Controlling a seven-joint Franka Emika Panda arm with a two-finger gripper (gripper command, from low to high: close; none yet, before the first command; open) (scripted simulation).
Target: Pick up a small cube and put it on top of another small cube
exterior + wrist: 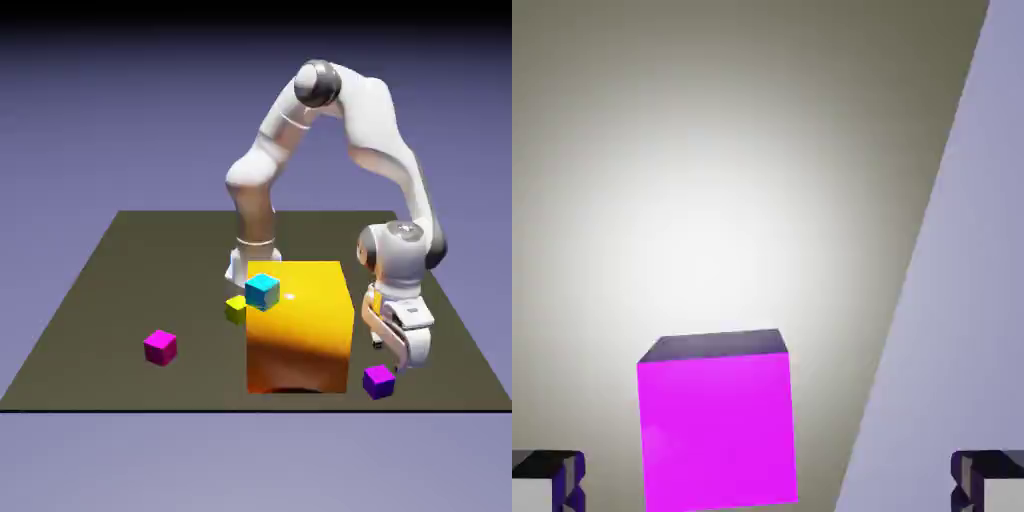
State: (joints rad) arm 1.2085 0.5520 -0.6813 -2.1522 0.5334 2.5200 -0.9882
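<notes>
On the tabletop [200, 385], a big block [300, 350] stands near the edge closest to the exterior view's camera. One cube [262, 292] sits on top of it, at the exterior view's left. Another cube [236, 309] lies on the tabletop farther back, just beyond the block's left side and partly behind it. A third cube [160, 348] lies well apart from the block, to the exterior view's left. A fourth cube [379, 382] lies near the block, to the exterior view's right, close to the front edge, with the tool [387, 357] above and slightly behind it.
</notes>
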